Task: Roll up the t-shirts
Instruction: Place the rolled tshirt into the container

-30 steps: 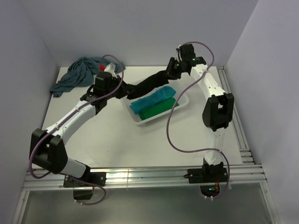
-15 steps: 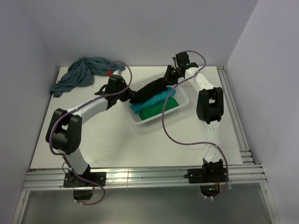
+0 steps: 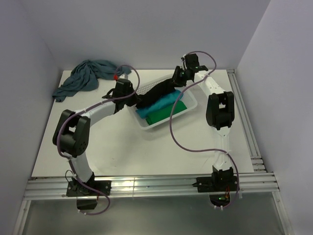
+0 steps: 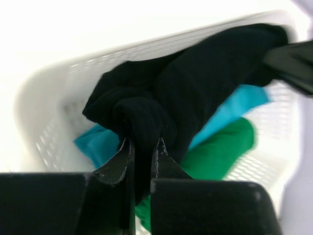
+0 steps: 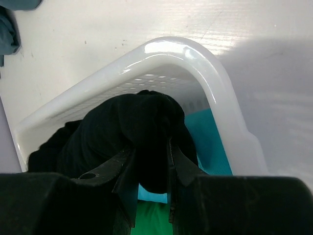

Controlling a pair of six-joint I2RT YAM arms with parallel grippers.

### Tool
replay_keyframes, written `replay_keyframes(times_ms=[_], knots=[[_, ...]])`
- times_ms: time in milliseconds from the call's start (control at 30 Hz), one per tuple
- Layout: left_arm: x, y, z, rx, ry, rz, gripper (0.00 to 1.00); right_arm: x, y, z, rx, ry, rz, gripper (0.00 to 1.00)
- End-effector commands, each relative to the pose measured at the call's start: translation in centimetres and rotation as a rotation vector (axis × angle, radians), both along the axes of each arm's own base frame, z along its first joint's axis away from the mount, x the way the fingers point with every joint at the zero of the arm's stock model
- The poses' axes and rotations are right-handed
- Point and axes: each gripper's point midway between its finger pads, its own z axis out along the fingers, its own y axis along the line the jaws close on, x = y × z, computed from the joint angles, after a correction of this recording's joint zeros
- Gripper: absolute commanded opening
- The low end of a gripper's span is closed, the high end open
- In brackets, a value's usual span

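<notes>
Far-left corner of the table (image 3: 122,147): the dusty-blue t-shirt (image 3: 85,78) lay in a loose, crumpled heap, not rolled, well apart from everything else. Judged to be waiting its turn.

Left of centre: the left gripper (image 4: 143,144) reached in over the left rim of the white mesh basket (image 3: 193,105). Its claw was nearly closed, pinching a thin fold at the left end of the black t-shirt (image 3: 157,92). The narrow bite suits a single gathered edge of cloth.

Centre: the black t-shirt ran as a long, bunched roll diagonally over the basket, from near-left to far-right, strung between the two claws. Below it in the basket lay the turquoise t-shirt (image 3: 164,103), rolled, and just beside that on the near side the green t-shirt (image 3: 168,113), also rolled. Could not tell whether the black roll rested on the turquoise one or hung just above it.

Right, far side: the right gripper (image 5: 150,149) clamped the other end of the black roll. Its claw stood partly apart only because a thick wad of cloth filled it.

Judgement: holding both ends keeps the roll from unwinding while it is laid in the basket. The black shirt's step looked nearly finished, with release yet to come.
</notes>
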Motion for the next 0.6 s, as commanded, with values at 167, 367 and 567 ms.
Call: replay_keyframes(times_ms=[167,367,567], knots=[[1.6,1.5,-5.3,0.128,0.119,0.096,0.0,1.1,-0.5,1.3,-0.074,-0.104,0.019,0.0],[2.3,2.4,-6.0,0.175,0.15,0.161,0.0,0.5,0.4,0.1,-0.202,-0.135,0.056,0.0],[2.4,4.2,-6.4,0.245,0.193,0.249,0.0,-0.9,0.7,-1.3,-0.36,-0.172,0.08,0.0]])
